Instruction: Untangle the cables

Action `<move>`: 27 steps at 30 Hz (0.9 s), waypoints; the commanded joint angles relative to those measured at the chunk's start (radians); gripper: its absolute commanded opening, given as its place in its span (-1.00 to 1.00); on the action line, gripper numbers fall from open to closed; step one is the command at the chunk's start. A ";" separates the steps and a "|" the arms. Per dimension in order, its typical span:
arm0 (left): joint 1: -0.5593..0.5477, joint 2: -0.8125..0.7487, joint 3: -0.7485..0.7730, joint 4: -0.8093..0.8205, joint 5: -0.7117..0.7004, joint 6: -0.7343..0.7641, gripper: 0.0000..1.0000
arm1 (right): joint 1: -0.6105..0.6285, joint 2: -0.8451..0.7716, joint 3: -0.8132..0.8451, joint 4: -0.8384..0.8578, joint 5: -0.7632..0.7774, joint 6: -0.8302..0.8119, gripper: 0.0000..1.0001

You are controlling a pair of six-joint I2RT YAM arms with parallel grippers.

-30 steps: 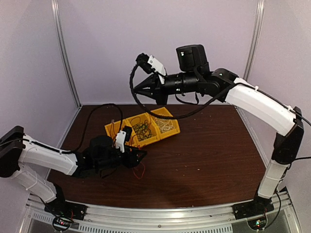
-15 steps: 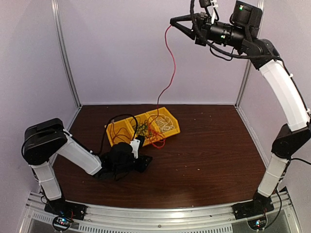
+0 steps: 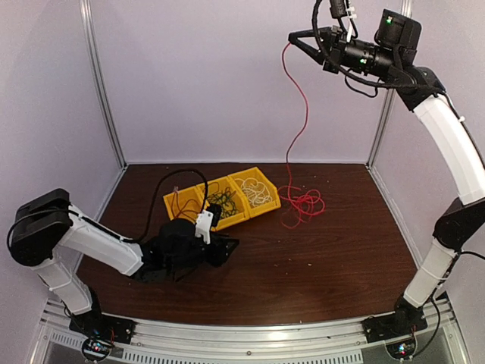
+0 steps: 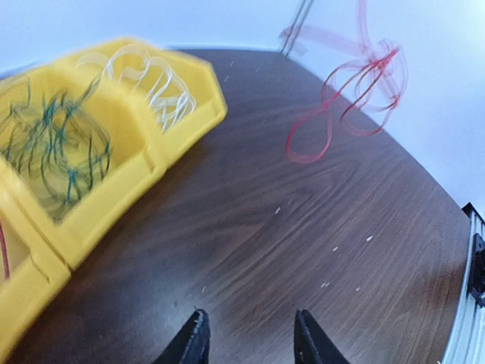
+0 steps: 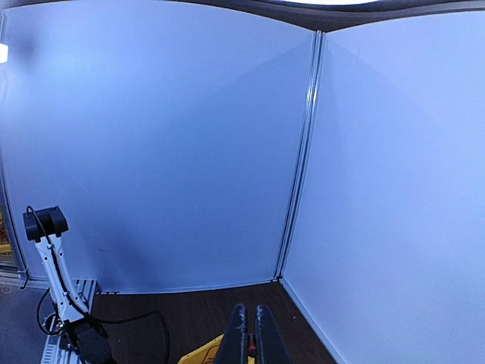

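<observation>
My right gripper (image 3: 292, 36) is raised high near the back wall and is shut on the top end of a red cable (image 3: 305, 114). The cable hangs straight down, and its loopy lower part (image 3: 303, 203) hangs in the air above the table right of the yellow tray (image 3: 198, 220). In the right wrist view a bit of red shows between the closed fingers (image 5: 239, 337). The tray holds a dark green cable (image 3: 222, 201) in its middle bin and a white cable (image 3: 256, 191) in its right bin. My left gripper (image 4: 250, 337) is open and empty, low over bare wood in front of the tray (image 4: 182, 133).
The tray's left bin holds a thin red strand (image 3: 176, 203). A black supply cable (image 3: 170, 178) arches over the left arm beside the tray. White walls and metal posts close the back and sides. The left wrist view shows the green cable (image 4: 53, 152), white cable (image 4: 151, 80) and blurred red cable (image 4: 356, 98).
The red cable's lower loops have come out of the tray and now hang in the air to its right. The right gripper rose and moved well to the right. The left arm's elbow dropped lower.
</observation>
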 commanded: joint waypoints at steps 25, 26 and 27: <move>-0.052 0.214 0.706 -0.200 -0.040 0.450 -0.31 | 0.092 -0.180 -0.461 0.086 -0.154 0.097 -1.00; -0.049 0.220 0.716 -0.212 -0.037 0.445 -0.46 | 0.092 -0.179 -0.458 0.085 -0.153 0.096 -1.00; -0.049 0.224 0.722 -0.220 -0.033 0.439 -0.65 | 0.092 -0.180 -0.456 0.080 -0.144 0.091 -1.00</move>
